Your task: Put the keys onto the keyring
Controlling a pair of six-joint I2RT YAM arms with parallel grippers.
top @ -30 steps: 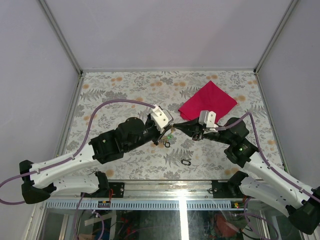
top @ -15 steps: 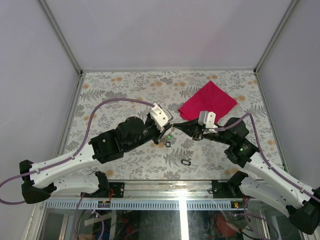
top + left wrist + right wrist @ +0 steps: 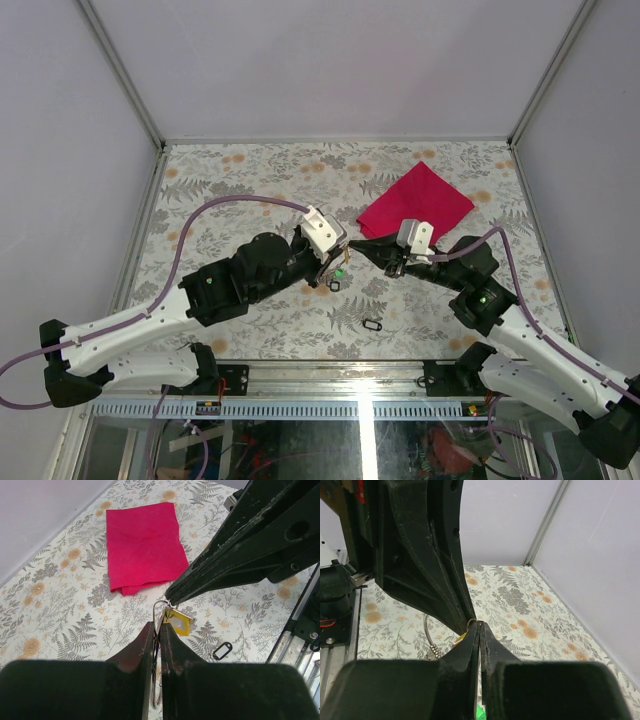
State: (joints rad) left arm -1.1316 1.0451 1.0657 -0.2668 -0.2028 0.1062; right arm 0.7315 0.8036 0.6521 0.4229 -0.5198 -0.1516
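Observation:
My left gripper point(image 3: 157, 626) is shut on the thin silver keyring point(image 3: 154, 612), held edge-on above the table. A pale yellow key point(image 3: 179, 622) hangs at the ring's top. My right gripper point(image 3: 480, 624) is shut, and its tips pinch the yellow key's small loop right against the left fingers point(image 3: 440, 580). The ring's wire and coil clasp show in the right wrist view point(image 3: 426, 632). In the top view the two grippers, left point(image 3: 338, 266) and right point(image 3: 353, 249), meet tip to tip, with a black key point(image 3: 334, 286) hanging below them. Another black key point(image 3: 373, 325) lies on the table.
A folded red cloth point(image 3: 415, 205) lies at the back right of the flowered table, also in the left wrist view point(image 3: 142, 545). The loose black key point(image 3: 222, 650) is near the front metal rail point(image 3: 300, 625). Pale walls enclose the table.
Almost nothing. Both grippers stay shut and tip to tip; the right wrist has shifted very slightly.

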